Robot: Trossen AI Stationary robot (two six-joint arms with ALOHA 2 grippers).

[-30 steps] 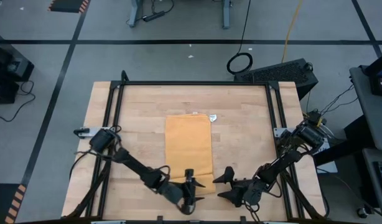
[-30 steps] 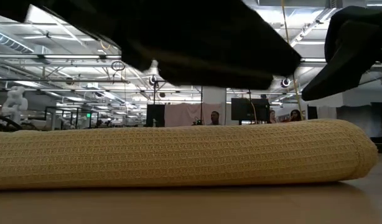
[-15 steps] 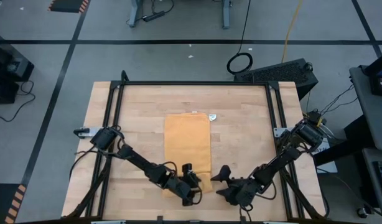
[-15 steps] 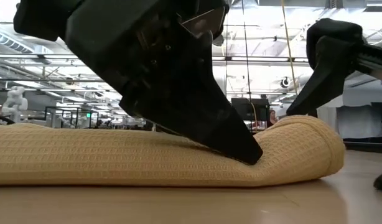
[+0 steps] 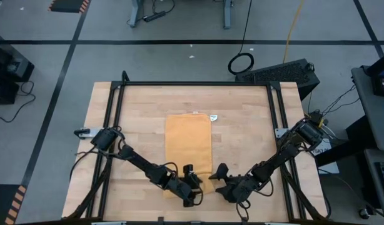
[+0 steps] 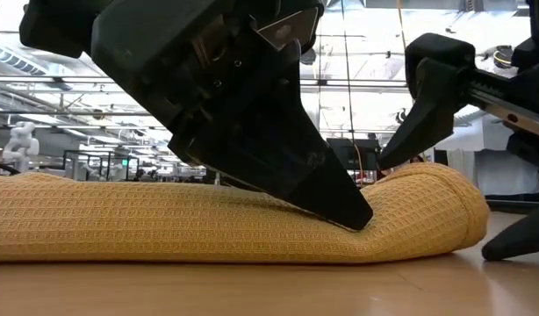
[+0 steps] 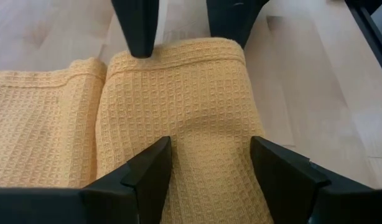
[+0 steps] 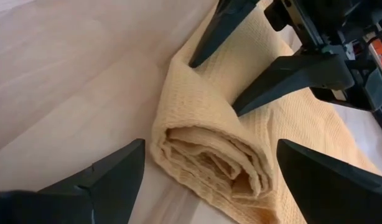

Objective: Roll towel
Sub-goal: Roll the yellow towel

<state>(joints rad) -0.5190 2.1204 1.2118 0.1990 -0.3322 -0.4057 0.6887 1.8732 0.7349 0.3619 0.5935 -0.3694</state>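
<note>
Since half a second earlier, right gripper [image 5: 218, 180] slid closer to the roll's end, jaws spread wide, empty. Left gripper [image 5: 191, 185] straddled the rolled near end of the towel [image 5: 189, 145], fingers partly spread pressing it, probably to keep the roll from unwinding.

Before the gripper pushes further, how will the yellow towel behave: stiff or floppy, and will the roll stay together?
The towel is probably floppy: it dents under the left gripper. Its rolled end shows loose layers, so it may unroll if released. The waffle weave likely grips rather than slips.
</note>
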